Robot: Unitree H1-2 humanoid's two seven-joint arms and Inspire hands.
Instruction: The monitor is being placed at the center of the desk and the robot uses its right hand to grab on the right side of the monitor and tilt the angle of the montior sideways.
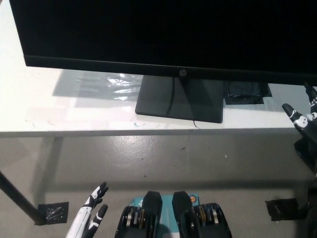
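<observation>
Black right hand (302,124) at the far right edge of the head view, fingers spread and holding nothing, just below the monitor's lower right corner and not touching it. Judged as the reach, with the grab yet to come. Best to bring the hand up and inward until the palm meets the right bezel, then close around the edge rather than press on the screen face. Worth keeping the grip near mid-height of that edge, so that a sideways push swivels the panel instead of tipping it back. Slow, even pressure advised, since the stand base (179,100) could slide on the smooth white desk (29,104) rather than let the panel turn. Only part of the hand in frame, so wrist angle hard to judge.

Wide, dark monitor (163,34), switched off, filling the upper half of the view, with a thin bezel and a small logo at bottom centre. Set about mid-desk on a flat rectangular base, a thin cable trailing over it to the desk's front edge.

White left hand (91,215) low at lower left, well apart from the desk, fingers loosely apart and empty.
</observation>
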